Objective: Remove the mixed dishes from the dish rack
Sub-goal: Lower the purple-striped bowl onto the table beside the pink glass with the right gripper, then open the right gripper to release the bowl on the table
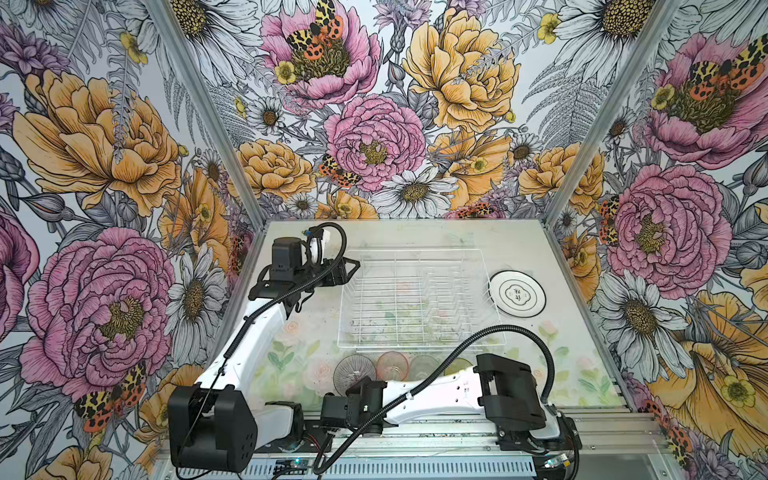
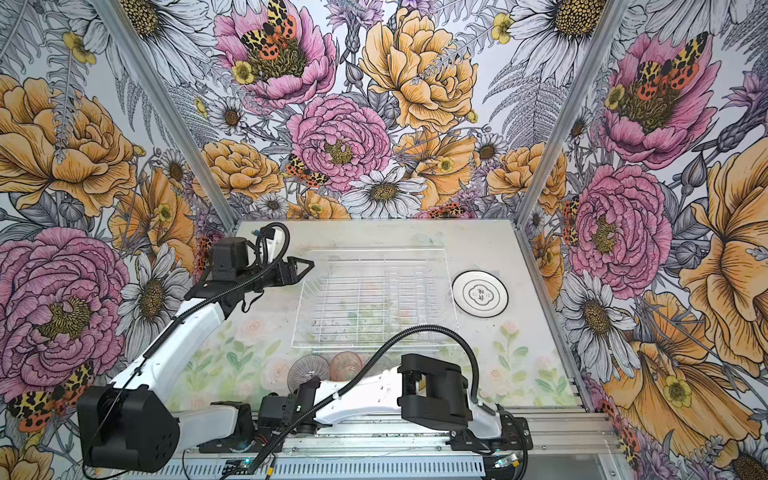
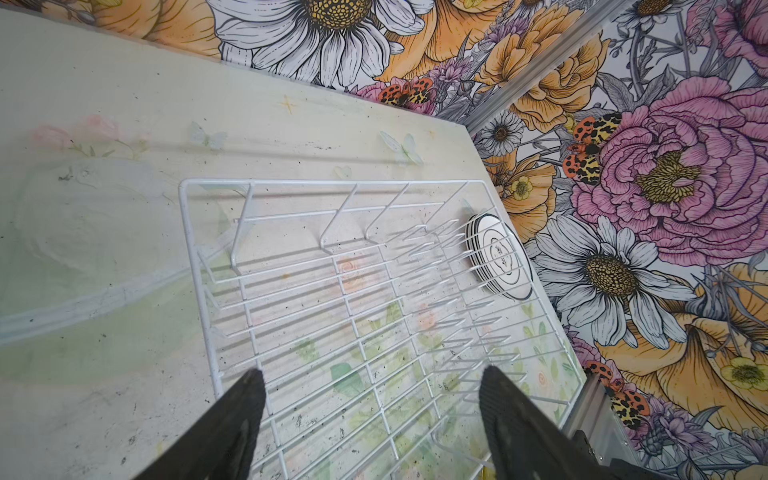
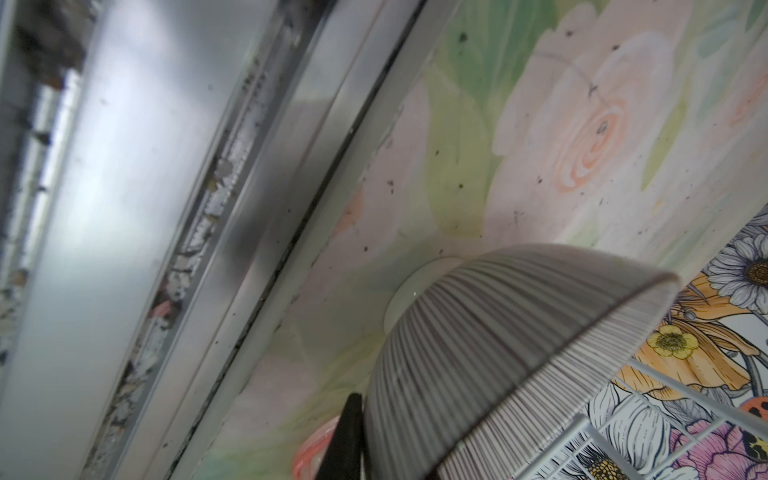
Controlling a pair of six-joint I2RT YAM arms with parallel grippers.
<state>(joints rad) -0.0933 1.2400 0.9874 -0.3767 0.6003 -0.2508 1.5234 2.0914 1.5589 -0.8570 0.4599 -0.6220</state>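
The dish rack (image 1: pixel 415 345) stands empty, so unloading looks nearly done; plates (image 1: pixel 516 294) lie stacked right of it, bowl (image 1: pixel 353 372) and tumblers (image 1: pixel 392 365) along its near side; left gripper (image 3: pixel 372 372) gapes; right gripper (image 4: pixel 363 419) is at the bowl, its hold impossible to tell.

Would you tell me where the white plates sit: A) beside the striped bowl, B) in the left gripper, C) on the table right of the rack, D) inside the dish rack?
C: in both top views the stacked plates lie on the table just outside the dish rack's right wall.
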